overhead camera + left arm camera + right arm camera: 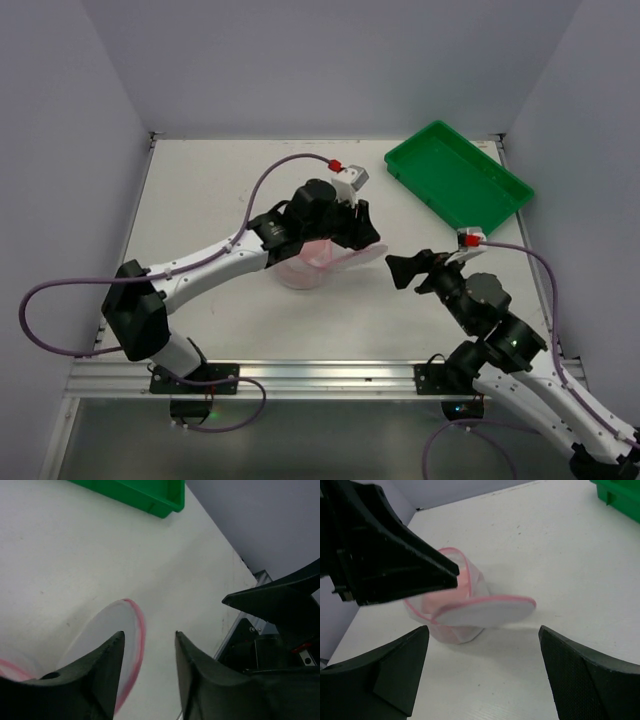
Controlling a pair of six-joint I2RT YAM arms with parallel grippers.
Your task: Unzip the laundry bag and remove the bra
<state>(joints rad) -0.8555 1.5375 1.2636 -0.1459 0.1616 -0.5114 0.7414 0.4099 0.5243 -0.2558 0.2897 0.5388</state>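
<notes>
1. From the top view, the counter (200,190) is closed in by walls (320,60) on the left, back and right, with a metal rail (320,375) along its near edge. A green tray (458,180) lies slantwise in the back right corner. Bare surface lies to the left of the laundry bag (305,268) and behind it. The bag sits mid-counter, well apart from the tray.
2. In the same view, the left arm stretches diagonally from its near-left base. Its wrist is bent down so that the left pincer (358,228) hangs over the bag's right side. The right arm is folded at the near right, and the right pincer (402,270) points leftward, just beside the bag.
3. In the left wrist view, the left pincer's fingers (102,677) stand partly spread and pinch nothing. The pink-trimmed lid flap (107,625) lies below, its rim showing through the gap. Open counter runs from there to the tray, and the right pincer sits close at the right.
4. In the right wrist view, the right pincer's fingers (385,672) are spread wide, with bare counter between them. Ahead, the bag stands with its flap swung open and jutting right, clear of the surface. Pink fabric (449,592) shows through the mesh. The left pincer looms over the bag's upper left.
</notes>
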